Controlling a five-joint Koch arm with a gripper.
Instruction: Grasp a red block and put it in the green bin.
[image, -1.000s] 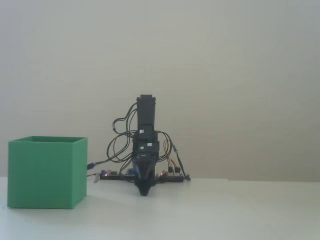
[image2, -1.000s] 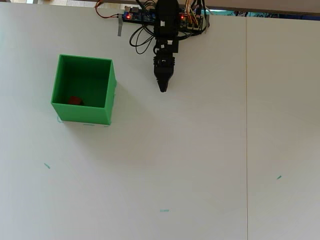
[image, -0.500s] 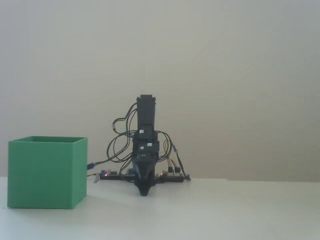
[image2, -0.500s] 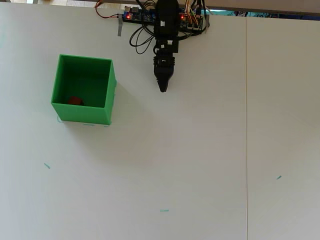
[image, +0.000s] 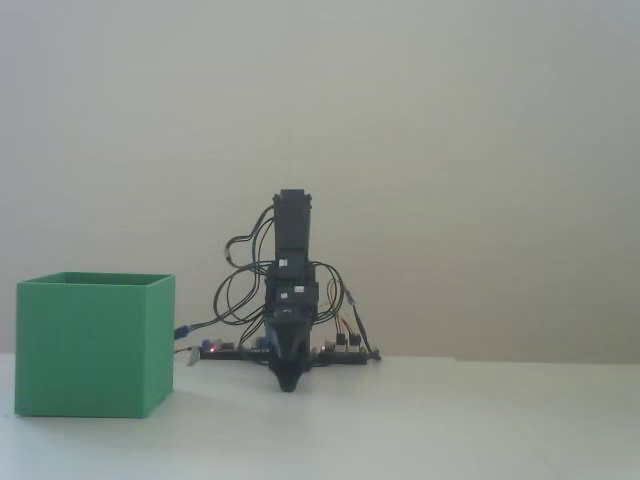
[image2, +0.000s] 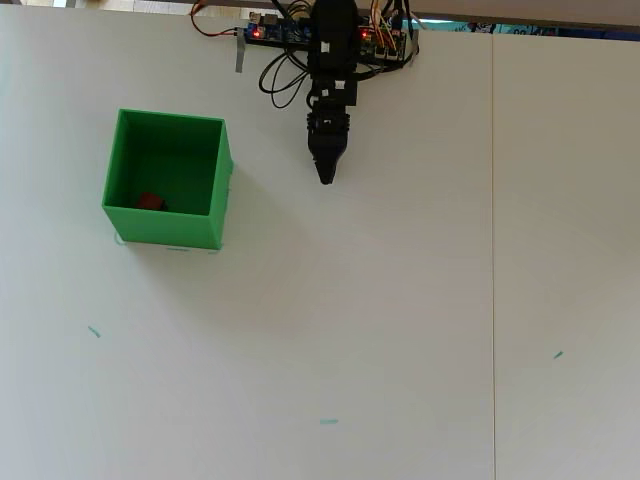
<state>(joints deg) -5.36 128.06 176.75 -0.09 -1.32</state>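
The red block (image2: 149, 201) lies inside the green bin (image2: 216, 186), near its lower left corner in the overhead view. From the fixed view the green bin (image: 92, 345) stands at the left and its walls hide the block. My gripper (image2: 325, 177) rests folded near the arm's base, well to the right of the bin, pointing down the overhead view. Its jaws are shut to a single point with nothing in them. Seen from the fixed view, the gripper (image: 287, 383) hangs low, just above the table.
The arm's base with its circuit board and cables (image2: 290, 35) sits at the table's top edge in the overhead view. A seam (image2: 492, 250) runs down the white table at the right. Small teal marks (image2: 328, 421) dot the surface.
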